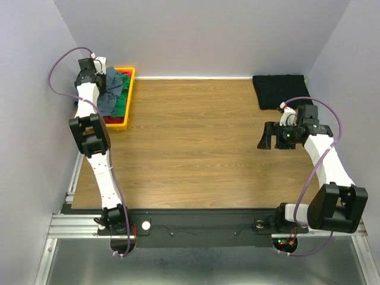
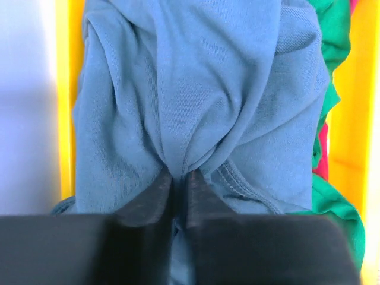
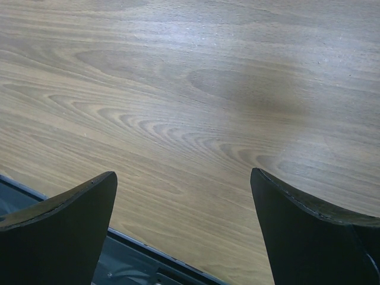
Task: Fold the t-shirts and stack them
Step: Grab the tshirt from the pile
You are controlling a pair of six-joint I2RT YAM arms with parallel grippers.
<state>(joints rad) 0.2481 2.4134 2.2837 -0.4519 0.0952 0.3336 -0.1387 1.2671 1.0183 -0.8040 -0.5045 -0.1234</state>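
Pinching hard, the left fingers (image 2: 151, 202) were clamped on a gathered fold of the slate blue-grey t-shirt (image 2: 196, 89). The cloth bunched into tight creases right at the tips, a grip that looked meant to lift this one shirt clear of the pile.

The shirt hung crumpled over the yellow tray (image 1: 131, 89) at the far left corner of the tabletop (image 1: 196, 142). It draped down from the pinch, soft and heavily wrinkled, with a stitched hem curling just beside the fingers. Beside it, the green t-shirt (image 2: 335, 35) showed along the tray's right side, and a sliver of the red t-shirt (image 2: 321, 155) was tucked between green folds.

Across the way, the black t-shirt (image 1: 279, 90) lay folded flat in a neat rectangle at the far right corner, by the look of it the base of the stack. The right fingers (image 3: 65, 231) stood wide apart, holding nothing, hovering over bare wood on the near side of the black shirt. That looked a handy spot for catching a corner once the blue-grey shirt was brought out to the middle for spreading.
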